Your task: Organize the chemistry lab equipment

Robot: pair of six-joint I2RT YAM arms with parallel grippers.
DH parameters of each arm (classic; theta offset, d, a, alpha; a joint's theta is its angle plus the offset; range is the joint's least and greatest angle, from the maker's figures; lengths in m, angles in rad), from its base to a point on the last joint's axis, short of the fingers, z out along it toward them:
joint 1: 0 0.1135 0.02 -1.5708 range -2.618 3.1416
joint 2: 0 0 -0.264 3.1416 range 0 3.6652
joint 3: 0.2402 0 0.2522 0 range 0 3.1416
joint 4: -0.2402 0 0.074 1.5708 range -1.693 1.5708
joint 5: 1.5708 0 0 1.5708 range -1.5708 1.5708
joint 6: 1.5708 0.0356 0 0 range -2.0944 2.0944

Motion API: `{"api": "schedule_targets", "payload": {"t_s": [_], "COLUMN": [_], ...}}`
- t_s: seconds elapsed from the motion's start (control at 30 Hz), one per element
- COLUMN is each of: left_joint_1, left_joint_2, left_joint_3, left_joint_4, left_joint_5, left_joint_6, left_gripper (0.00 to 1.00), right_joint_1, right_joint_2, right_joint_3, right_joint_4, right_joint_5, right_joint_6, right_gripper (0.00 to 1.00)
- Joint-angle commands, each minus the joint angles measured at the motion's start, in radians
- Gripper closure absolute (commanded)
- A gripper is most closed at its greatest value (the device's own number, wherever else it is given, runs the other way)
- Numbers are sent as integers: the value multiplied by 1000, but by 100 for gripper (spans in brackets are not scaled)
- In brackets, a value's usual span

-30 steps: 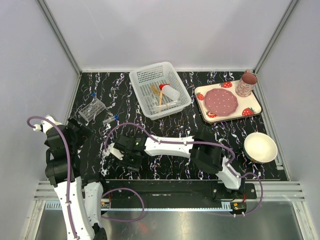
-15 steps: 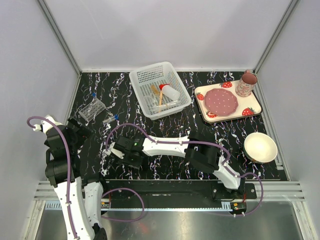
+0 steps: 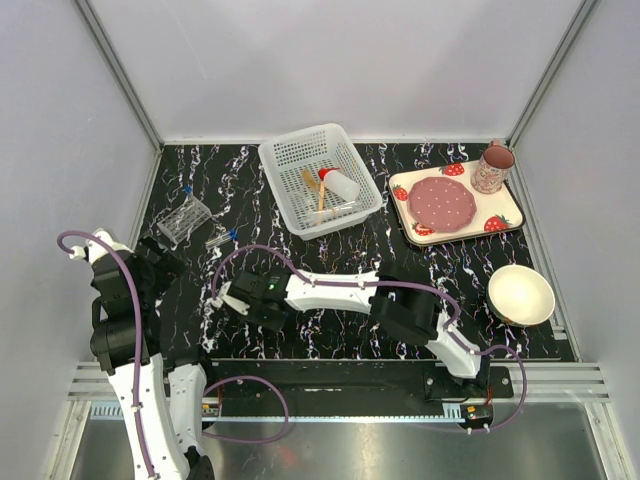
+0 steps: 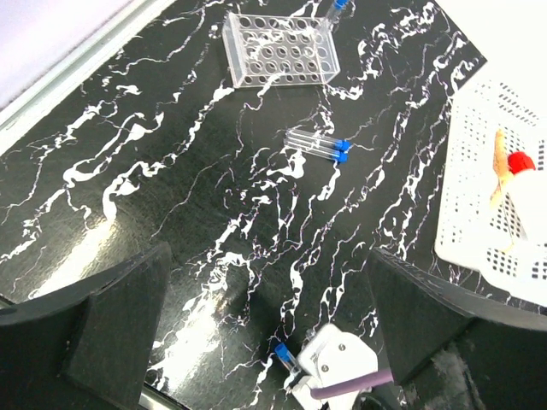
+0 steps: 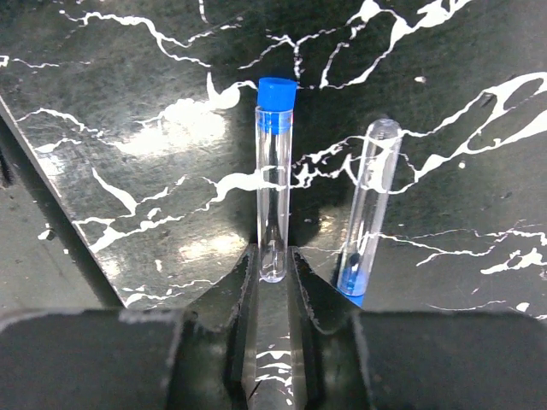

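The right pincer (image 5: pixel 273 265) is clamping the rounded end of a blue-capped tube (image 5: pixel 275 171) lying on the table (image 5: pixel 128 85), long axis running straight ahead, cap farthest. The tube rack (image 3: pixel 185 218) is standing well beyond, nearer the left pincer (image 4: pixel 269 256), which is gaping apart.

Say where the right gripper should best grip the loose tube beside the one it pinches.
Probably mid-barrel of the loose tube, from above, jaws across its width: it lies flat, blue cap toward the right gripper, the held tube close alongside.

Blue-capped tube (image 5: pixel 274 188) flat, round end gripped, second tube (image 5: pixel 367 205) beside it — cap reversed, two more tubes (image 4: pixel 318 145) near rack (image 4: pixel 280 49)
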Motion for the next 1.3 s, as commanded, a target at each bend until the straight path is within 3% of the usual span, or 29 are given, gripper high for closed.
{"api": "schedule_targets", "payload": {"t_s": [0.0,0.23,0.53,0.9,1.27], "left_joint_1": [3,3,4,3,3], "left_joint_2": [-3,3,12,20,19], "left_joint_3": [-12,-41,-55,-130,-173], "left_joint_4": [32,69,83,142,145], "left_joint_5": [95,229,286,444,505], "left_joint_6": [35,32,32,-6,-34], "left_gripper": [1,1,1,1,1], "right_joint_1": [-36,-67,-100,-110,-107], "right_joint_2": [-1,-27,-37,-205,-212], "right_joint_3": [-15,-38,-42,-142,-139], "right_joint_4": [9,11,8,20,-2], "right_joint_5": [19,-10,-19,-304,-396], "right_joint_6": [-25,-46,-65,-148,-160], "right_gripper": [82,84,85,87,87]}}
